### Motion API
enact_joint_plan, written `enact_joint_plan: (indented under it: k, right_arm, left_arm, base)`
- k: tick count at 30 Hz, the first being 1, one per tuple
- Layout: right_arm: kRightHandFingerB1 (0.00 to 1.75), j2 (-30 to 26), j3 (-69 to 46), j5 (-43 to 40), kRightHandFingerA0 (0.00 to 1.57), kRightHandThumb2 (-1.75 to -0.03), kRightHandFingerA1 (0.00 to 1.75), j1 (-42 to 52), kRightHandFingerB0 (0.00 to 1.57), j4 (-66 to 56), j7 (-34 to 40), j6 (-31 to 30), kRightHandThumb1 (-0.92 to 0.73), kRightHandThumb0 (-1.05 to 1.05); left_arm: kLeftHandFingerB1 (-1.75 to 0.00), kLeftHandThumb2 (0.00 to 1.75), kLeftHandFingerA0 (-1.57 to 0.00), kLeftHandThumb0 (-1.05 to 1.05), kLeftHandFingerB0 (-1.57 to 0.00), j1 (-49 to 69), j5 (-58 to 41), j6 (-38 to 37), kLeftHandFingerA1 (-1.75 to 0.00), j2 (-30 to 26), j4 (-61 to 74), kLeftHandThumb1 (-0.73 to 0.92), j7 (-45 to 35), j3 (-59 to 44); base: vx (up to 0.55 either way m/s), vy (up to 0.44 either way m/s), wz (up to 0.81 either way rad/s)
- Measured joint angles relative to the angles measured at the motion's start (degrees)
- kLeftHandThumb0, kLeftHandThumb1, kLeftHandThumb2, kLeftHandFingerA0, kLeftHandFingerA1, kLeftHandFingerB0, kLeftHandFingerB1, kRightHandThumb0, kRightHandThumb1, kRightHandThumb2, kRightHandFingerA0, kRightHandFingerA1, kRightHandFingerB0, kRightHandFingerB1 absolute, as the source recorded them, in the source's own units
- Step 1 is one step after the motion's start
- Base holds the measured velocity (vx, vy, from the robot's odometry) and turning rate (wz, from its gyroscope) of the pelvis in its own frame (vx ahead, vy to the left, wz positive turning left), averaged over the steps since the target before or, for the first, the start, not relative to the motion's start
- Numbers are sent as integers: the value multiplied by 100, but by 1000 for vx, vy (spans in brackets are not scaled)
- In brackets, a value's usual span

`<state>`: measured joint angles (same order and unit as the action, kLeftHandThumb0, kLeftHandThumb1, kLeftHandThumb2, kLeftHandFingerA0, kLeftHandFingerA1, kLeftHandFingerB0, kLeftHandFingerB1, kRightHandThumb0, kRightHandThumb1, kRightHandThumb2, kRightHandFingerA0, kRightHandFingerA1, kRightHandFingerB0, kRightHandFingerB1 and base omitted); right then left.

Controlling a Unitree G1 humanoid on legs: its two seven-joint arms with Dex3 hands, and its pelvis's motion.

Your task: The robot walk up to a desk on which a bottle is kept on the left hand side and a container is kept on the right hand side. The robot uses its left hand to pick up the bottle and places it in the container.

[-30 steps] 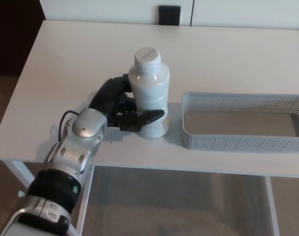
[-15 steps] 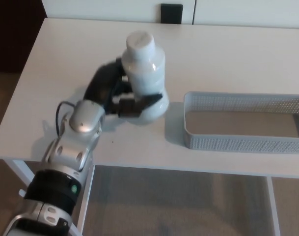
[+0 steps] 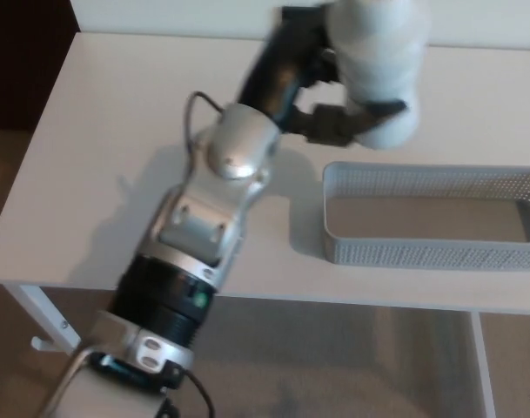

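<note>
Bottle (image 3: 379, 74) clasped in left hand (image 3: 321, 96), clear of tabletop (image 3: 117, 131) | carry right, centre over container (image 3: 430, 252), lower upright before release.

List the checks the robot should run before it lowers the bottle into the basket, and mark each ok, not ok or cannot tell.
1. Left hand shut on the bottle: ok.
2. Bottle clear of the desk: ok, it is held up in the air.
3. Bottle over the basket: cannot tell; it appears near the basket's back left corner, but one view gives no depth.
4. Basket free of other things: ok, only its bare floor shows.
5. Bottle cap on: cannot tell, the top is cut off by the picture edge.
6. Right hand out of the way: ok, not in view.
</note>
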<state>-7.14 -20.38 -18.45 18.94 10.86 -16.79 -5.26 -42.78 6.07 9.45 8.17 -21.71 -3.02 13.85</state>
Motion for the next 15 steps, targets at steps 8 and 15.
enact_joint_plan:
  k: [8, 15]
  right_arm:
    - [38, 0, 23, 17, 50, -55, 58, -96, 30, -3, 61, -87, -52, -27]
    - [38, 0, 46, 35, 50, -55, 58, -91, 30, -51, 117, -158, -51, -29]
  left_arm:
    - [-124, 86, -114, -19, -83, 43, 259, 89, -138, 457, -450, 70, 65, 652]
    - [-128, 78, -109, -22, -81, 151, 347, 121, -142, 468, -795, 74, 114, 793]
  base:
    - [0, 0, 0]
    - [0, 0, 0]
